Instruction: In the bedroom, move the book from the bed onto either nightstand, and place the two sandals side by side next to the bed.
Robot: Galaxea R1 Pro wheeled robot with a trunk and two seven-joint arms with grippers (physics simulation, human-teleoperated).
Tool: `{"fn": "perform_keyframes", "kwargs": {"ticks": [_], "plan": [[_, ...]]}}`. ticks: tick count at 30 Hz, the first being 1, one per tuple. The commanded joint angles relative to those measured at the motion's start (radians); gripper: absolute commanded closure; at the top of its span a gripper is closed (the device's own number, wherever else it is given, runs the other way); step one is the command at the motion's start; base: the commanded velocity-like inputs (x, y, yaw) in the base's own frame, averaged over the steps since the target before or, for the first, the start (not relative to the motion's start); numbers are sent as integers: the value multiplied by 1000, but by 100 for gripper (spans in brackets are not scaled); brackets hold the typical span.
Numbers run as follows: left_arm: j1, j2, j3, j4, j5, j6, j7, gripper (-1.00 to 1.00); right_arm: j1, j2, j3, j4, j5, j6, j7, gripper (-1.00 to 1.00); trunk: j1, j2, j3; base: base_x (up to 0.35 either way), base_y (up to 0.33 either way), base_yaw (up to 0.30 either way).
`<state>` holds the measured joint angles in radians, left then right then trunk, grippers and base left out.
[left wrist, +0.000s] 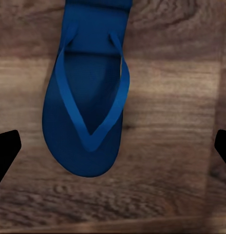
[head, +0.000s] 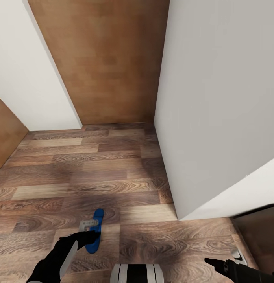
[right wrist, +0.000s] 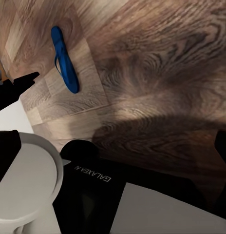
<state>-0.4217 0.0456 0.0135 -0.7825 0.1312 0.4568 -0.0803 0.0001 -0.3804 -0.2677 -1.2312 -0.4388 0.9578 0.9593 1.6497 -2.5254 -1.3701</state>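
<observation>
One bright blue sandal (head: 96,230) lies flat on the wood-plank floor, near my base and to its left. My left gripper (head: 91,237) hangs just above it, open. In the left wrist view the sandal (left wrist: 88,112) with its blue V-strap lies between and beyond the two dark fingertips (left wrist: 6,151), untouched. My right gripper (head: 215,264) hovers low at the right, open and holding nothing. The right wrist view takes in the same sandal (right wrist: 64,58) on the floor beyond my base. The book, the bed and the nightstand are out of view.
White walls (head: 215,98) close in on the right and left, with a tan wooden door (head: 109,63) straight ahead. A dark brown surface (head: 257,232) sits at the lower right, with a small grey object (head: 239,257) by it. My white and black base (right wrist: 93,190) stands close behind the sandal.
</observation>
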Motion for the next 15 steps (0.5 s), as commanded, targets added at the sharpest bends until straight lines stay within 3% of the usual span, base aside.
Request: {"fn": "perform_keyframes", "kwargs": {"ticks": [1,15], "plan": [[0,0,2,-1,9,6,-1,-100,0,0,-1,-1,0,4,3,-100,0,-1,-5,0,0,0],[0,0,1,-1,10,6,-1,-100,0,0,-1,-1,0,4,3,-100,7,-4,-59,0,0,0]]}}
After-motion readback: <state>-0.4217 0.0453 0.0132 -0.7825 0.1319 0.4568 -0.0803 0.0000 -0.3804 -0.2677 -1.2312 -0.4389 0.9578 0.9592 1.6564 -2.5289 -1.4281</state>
